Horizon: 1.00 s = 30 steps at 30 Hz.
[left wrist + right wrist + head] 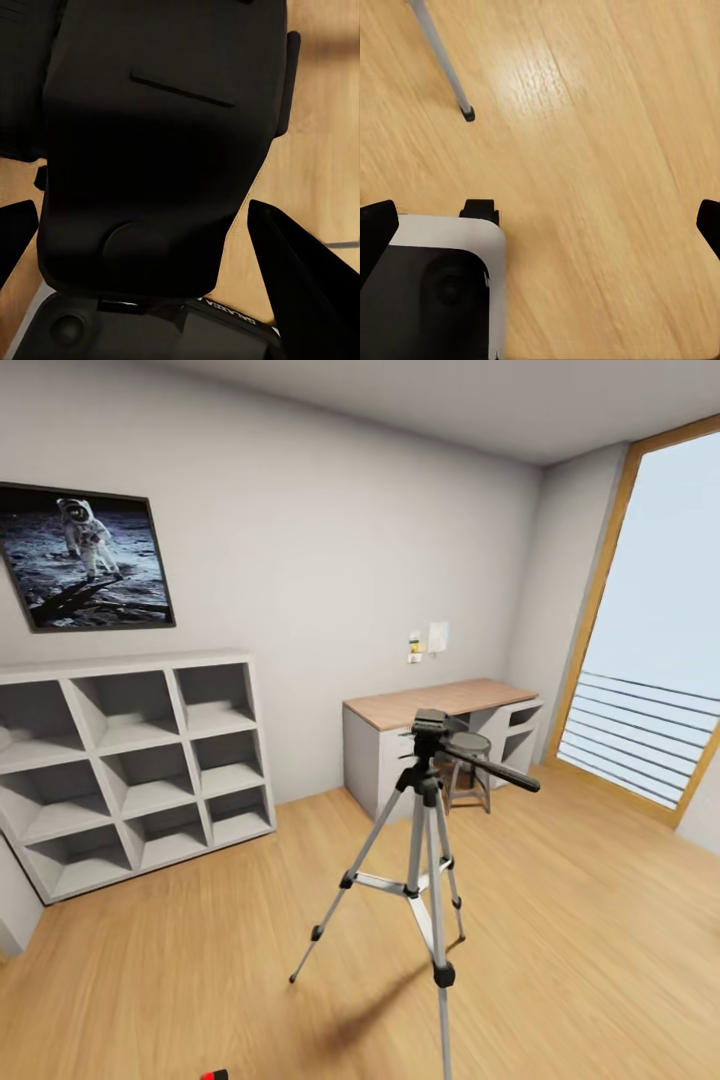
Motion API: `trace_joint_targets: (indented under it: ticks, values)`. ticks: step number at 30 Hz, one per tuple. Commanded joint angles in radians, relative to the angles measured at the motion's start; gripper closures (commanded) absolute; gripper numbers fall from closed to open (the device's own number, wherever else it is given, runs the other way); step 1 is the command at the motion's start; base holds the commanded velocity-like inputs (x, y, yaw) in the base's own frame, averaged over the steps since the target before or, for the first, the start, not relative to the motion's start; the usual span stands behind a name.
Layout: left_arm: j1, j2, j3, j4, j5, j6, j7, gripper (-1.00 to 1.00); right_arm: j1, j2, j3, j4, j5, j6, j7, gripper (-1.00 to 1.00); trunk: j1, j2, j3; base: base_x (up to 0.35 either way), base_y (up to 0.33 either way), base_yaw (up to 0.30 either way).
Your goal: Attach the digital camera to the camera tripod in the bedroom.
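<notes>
The camera tripod [428,830] stands on the wooden floor in the middle of the bedroom, silver legs spread, black head [430,722] bare and its pan handle pointing right. In the left wrist view the black digital camera [157,135] sits between the two fingers of my left gripper [142,217], which touch its sides. A sliver of red and black [213,1074], seemingly the camera, peeks in at the head view's bottom edge. My right gripper [544,225] is open over bare floor, with one tripod foot [467,114] ahead of it.
Grey cube shelves [130,760] line the left wall under a moon poster [85,555]. A desk [440,735] with a stool [468,765] stands behind the tripod. A large window [655,640] is at the right. My own base [435,289] shows below the right gripper.
</notes>
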Motion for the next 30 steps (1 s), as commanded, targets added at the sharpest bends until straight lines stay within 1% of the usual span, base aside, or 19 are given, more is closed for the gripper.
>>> trace_joint_targets:
  ticks: [1, 12, 24, 27, 30]
  values:
    - [0.0, 0.0, -0.009, -0.002, 0.006, -0.001, 0.005, 1.0, -0.002, -0.001, -0.009, 0.003, 0.009, -0.006, 0.002, -1.0, 0.0, -0.001, -0.002, 0.15, 0.254, 0.0]
    - [0.0, -0.009, -0.009, -0.002, 0.006, -0.001, 0.005, 1.0, -0.002, 0.002, -0.009, 0.003, 0.009, -0.007, 0.001, -1.0, 0.0, -0.001, -0.002, 0.152, 0.278, 0.0]
    - [0.0, -0.009, -0.009, -0.001, 0.006, -0.001, 0.005, 1.0, -0.002, 0.004, -0.009, 0.003, 0.008, -0.007, 0.001, -1.0, 0.0, -0.001, -0.002, 0.153, 0.283, 0.0]
    - [0.0, -0.009, -0.009, -0.001, 0.006, -0.001, 0.005, 1.0, -0.002, 0.005, -0.009, 0.003, 0.008, -0.006, -0.001, -1.0, 0.0, -0.001, -0.002, 0.065, 0.113, -0.057]
    - [0.0, -0.009, -0.009, -0.001, 0.006, -0.001, 0.005, 1.0, -0.002, 0.005, -0.009, 0.003, 0.007, -0.006, -0.001, -1.0, 0.0, -0.001, -0.002, 0.029, 0.051, -0.179]
